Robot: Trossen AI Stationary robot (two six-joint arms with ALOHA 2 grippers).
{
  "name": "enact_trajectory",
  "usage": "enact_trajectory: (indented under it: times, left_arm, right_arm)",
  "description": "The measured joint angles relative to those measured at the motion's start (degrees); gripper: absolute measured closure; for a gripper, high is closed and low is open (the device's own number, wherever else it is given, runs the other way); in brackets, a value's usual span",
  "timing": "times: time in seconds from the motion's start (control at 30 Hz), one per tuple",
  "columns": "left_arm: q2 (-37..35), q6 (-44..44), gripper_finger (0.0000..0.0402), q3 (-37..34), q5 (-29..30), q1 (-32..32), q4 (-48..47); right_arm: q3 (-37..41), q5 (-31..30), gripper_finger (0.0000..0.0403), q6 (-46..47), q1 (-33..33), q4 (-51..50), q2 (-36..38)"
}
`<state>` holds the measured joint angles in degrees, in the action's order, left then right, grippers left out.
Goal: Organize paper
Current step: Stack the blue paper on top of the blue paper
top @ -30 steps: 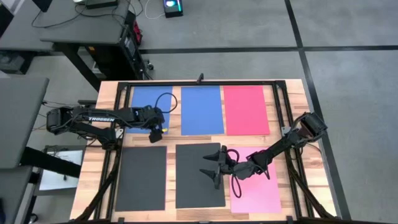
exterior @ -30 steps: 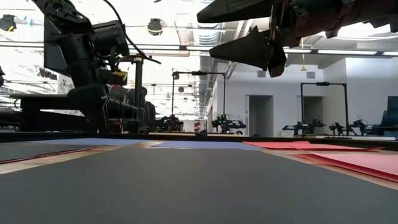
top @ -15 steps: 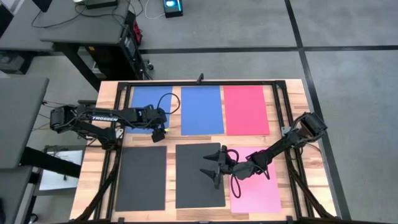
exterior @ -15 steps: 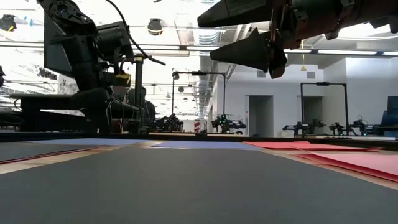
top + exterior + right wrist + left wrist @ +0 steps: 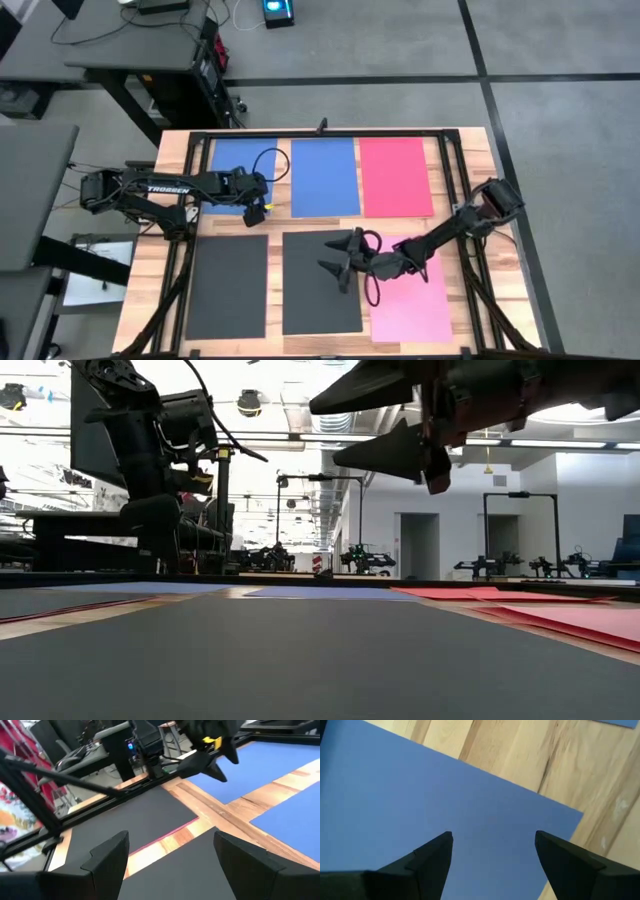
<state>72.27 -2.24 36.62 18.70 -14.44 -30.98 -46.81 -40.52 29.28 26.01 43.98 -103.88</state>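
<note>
Six sheets of paper lie flat on the wooden table in two rows. The far row holds a blue sheet (image 5: pixel 235 165), a blue sheet (image 5: pixel 324 176) and a red sheet (image 5: pixel 395 176). The near row holds a black sheet (image 5: pixel 228 285), a black sheet (image 5: pixel 310 300) and a pink sheet (image 5: pixel 410 305). A thin red edge (image 5: pixel 165 837) peeks from under the near left black sheet. My left gripper (image 5: pixel 257 211) hangs open over the far left blue sheet's near right corner (image 5: pixel 570 817), pointing steeply down. My right gripper (image 5: pixel 332 258) is open, held nearly level above the near middle black sheet.
A black metal frame (image 5: pixel 320 132) runs along the table's edges and carries both arm bases. Bare wood strips (image 5: pixel 300 224) separate the sheets. Beyond the far left corner stands a dark desk (image 5: pixel 140 45).
</note>
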Motion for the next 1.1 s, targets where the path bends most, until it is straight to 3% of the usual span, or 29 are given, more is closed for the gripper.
enact_trajectory:
  times: [0.47,1.1]
  left_arm:
    - [0.0,-0.1,0.0137,0.0,0.0,0.0,0.0]
    - [0.0,-2.1,0.0137,0.0,-2.0,0.0,-3.0]
  right_arm:
    - [0.0,0.0,0.0124,0.4,0.0,8.3,0.0]
    - [0.0,0.0,0.0124,0.9,0.9,9.4,0.0]
